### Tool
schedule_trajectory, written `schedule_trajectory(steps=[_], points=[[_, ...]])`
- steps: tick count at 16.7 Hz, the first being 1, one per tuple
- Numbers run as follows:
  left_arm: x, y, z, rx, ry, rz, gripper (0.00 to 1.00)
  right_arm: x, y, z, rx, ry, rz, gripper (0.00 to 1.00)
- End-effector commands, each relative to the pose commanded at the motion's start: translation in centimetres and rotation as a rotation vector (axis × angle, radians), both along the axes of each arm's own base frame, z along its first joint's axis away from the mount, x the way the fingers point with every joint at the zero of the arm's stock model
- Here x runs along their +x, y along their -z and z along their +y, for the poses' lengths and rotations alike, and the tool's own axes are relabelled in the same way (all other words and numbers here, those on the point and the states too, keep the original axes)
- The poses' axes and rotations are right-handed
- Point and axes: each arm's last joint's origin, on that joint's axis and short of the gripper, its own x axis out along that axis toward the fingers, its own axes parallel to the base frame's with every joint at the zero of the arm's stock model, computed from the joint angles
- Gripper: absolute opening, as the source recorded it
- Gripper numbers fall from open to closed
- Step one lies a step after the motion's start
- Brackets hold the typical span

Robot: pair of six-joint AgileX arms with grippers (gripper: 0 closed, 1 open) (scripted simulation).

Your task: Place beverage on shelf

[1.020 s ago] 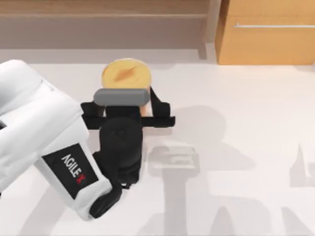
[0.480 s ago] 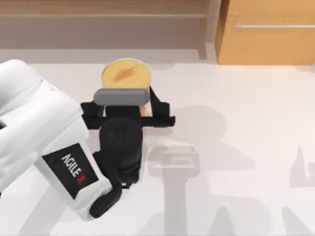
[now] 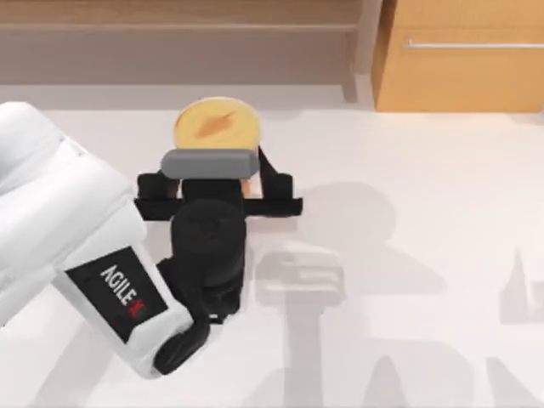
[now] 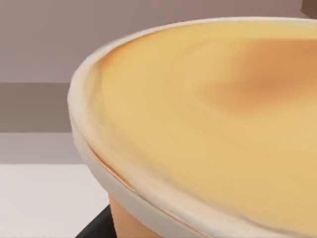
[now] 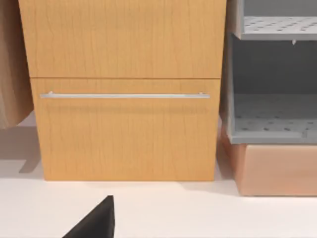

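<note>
**Left gripper clamped on beverage, counter near shelf**

As seen from the top view, the left gripper [image 3: 217, 174] is set around the beverage [image 3: 216, 126], with one dark finger visible at each side of the cup and both closed against its orange-tan wall. The cup is therefore held, clamped between the two fingers, below its pale yellow lid. An orange smear mark is noted on the lid in the top view and again in the left wrist view, where the lid [image 4: 213, 129] is seen very close and cut off by the frame edge.

The beverage is located on the left half of the counter [image 3: 425, 212], near its far edge, just in front of the shelf [image 3: 178, 34]. Whether the cup base touches the counter cannot be told, since the base is hidden by the gripper body and the grey wrist block. The cup's side is mostly hidden in both views.

The orange-wood cabinet [image 3: 463, 55] with its silver bar handle [image 3: 472, 44] is recorded at the far right of the counter. It is also seen in the right wrist view [image 5: 124, 89], beside a grey perforated rack [image 5: 272, 119]. A dark wedge at the lower edge of that view is taken as part of the right gripper [image 5: 96, 220]; its finger state cannot be told.
</note>
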Motion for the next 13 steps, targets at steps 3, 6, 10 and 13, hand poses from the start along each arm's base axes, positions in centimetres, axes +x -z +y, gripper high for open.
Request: schedule_trajectory(steps=[3,6,10,13], points=[[0.0,-0.4,0.0,0.0,0.0,0.0,0.0,0.0,0.0,0.0,0.0,0.0,0.0,1.0],[0.0,-0.3,0.0,0.003,0.0,0.001,0.0,0.0,0.0,0.0,0.0,0.0,0.0,1.0],[1.1,-2.5,-0.3,-0.051,0.004,-0.06,0.0,0.0,0.0,0.0,0.0,0.0,0.0,1.0],[3.1,-5.5,-0.1,-0.096,0.009,-0.12,0.0,0.0,0.0,0.0,0.0,0.0,0.0,1.0]])
